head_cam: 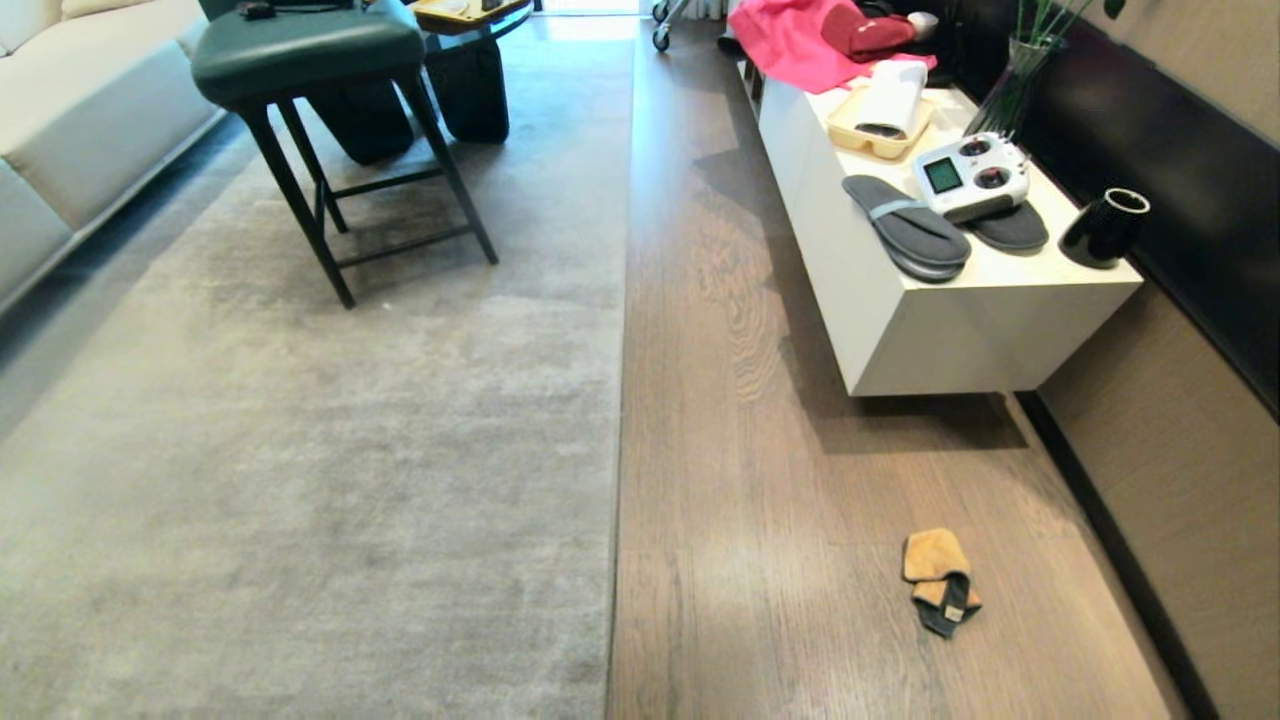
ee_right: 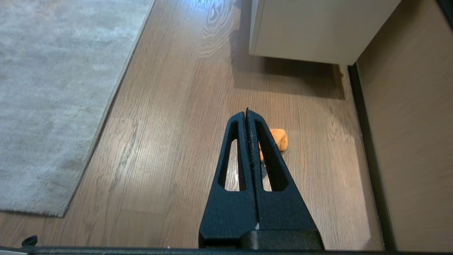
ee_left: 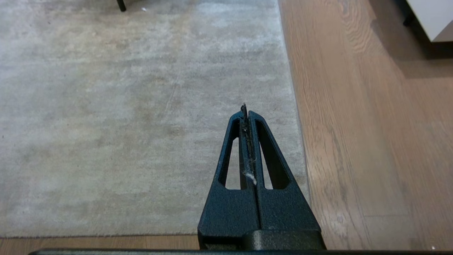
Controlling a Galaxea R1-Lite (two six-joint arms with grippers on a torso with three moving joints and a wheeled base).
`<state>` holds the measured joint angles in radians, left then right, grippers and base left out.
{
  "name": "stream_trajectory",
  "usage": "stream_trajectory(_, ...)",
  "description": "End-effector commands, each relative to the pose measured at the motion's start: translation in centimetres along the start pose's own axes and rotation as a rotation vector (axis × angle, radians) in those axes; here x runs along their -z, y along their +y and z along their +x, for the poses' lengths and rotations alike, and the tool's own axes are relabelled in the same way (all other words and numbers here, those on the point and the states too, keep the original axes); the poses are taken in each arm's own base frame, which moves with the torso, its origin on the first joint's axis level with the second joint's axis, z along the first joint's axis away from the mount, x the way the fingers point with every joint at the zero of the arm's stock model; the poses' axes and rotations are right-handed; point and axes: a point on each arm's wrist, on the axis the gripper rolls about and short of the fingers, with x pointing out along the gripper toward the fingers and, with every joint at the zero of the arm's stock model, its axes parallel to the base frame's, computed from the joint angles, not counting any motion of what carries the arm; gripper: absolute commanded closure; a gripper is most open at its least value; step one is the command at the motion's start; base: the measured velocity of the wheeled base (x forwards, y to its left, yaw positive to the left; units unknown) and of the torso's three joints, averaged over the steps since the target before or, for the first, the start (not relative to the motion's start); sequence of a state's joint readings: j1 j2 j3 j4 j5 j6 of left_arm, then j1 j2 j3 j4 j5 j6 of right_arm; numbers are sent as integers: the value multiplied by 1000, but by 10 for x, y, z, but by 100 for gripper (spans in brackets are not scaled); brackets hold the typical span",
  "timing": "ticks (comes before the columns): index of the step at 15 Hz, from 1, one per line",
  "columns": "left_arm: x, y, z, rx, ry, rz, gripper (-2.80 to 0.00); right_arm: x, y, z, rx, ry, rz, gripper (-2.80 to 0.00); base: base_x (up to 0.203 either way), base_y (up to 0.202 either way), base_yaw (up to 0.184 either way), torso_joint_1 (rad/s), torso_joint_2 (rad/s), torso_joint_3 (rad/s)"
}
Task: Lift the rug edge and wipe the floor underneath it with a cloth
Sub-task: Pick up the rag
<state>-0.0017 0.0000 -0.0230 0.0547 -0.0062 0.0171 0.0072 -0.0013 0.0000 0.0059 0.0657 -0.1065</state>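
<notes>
Rug edge (head_cam: 622,330): lies flat along the floor (head_cam: 760,560), not yet lifted.
Cloth (head_cam: 938,580): crumpled on bare planks, well apart from the rug, near the white cabinet (head_cam: 960,330).
Left gripper (ee_left: 246,112): fingers pressed together, empty, above the rug beside its border.
Right gripper (ee_right: 246,114): clenched, empty, above the cloth.
Advice: open the right fingers wide, descend on the cloth's raised fold; pinch the border low with the left.

The rug (head_cam: 300,450) is pale grey-beige with mottled lighter and darker patches. The floor (head_cam: 760,520) is brown wood-grain plank with dark streaks. The cloth (head_cam: 938,580) is orange-tan with a dark grey edge. The cabinet (head_cam: 930,330) is white; on it lie dark grey slippers (head_cam: 905,228) and pink-red fabric (head_cam: 790,45). The stool (head_cam: 305,45) has a dark green seat. Both pincers, left (ee_left: 246,113) and right (ee_right: 246,115), are black.
</notes>
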Motion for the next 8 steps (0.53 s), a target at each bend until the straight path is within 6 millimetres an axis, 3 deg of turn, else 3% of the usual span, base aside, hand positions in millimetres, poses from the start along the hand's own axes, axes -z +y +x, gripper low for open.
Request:
stream_trajectory(1, 0, 0, 0, 1, 0, 0, 0, 0, 0, 0, -1, 1, -1, 0, 0, 0, 0, 7, 2, -201)
stream_trajectory(8, 0, 0, 0, 1, -1, 0, 0, 0, 0, 0, -1, 1, -1, 0, 0, 0, 0, 4, 0, -199)
